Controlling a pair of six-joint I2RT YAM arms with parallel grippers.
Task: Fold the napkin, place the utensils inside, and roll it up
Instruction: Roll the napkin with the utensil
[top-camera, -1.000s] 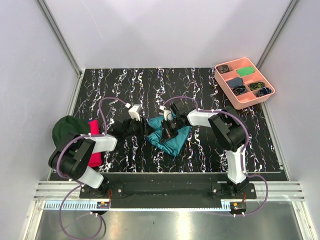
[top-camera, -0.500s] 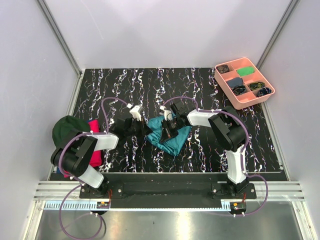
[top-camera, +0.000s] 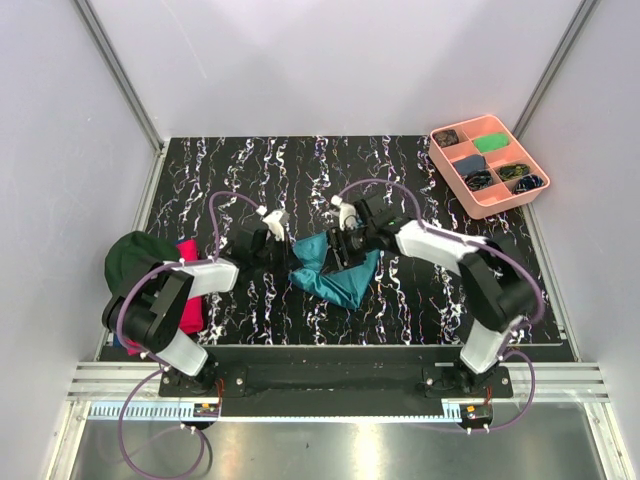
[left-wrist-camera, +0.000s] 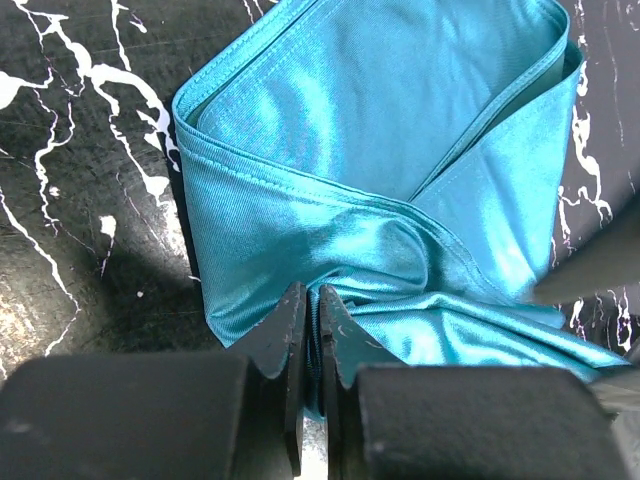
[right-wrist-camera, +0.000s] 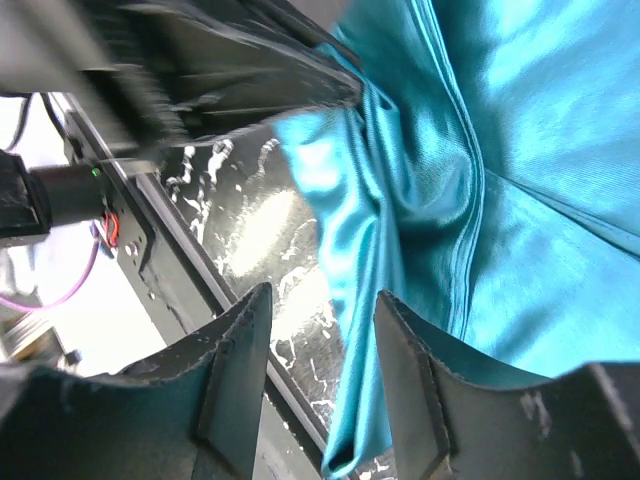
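The teal napkin (top-camera: 328, 272) lies bunched and partly folded mid-table between both arms. My left gripper (top-camera: 284, 253) is shut on its left edge; in the left wrist view the jaws (left-wrist-camera: 311, 318) pinch a fold of the napkin (left-wrist-camera: 380, 150). At the napkin's upper right, my right gripper (top-camera: 346, 247) stands open. In the right wrist view its fingers (right-wrist-camera: 322, 300) are spread, with a hanging fold of the napkin (right-wrist-camera: 530, 200) behind the gap and nothing gripped. The utensils are out of view.
A pink compartment tray (top-camera: 500, 206) with small items sits at the back right. A dark green cap (top-camera: 135, 258) and a pink-red cloth (top-camera: 188, 305) lie at the left edge. The left arm (right-wrist-camera: 230, 70) shows close by in the right wrist view.
The left gripper has shut on the napkin's left edge. The right gripper has opened and let go of the napkin, and its arm has swung outward to the right.
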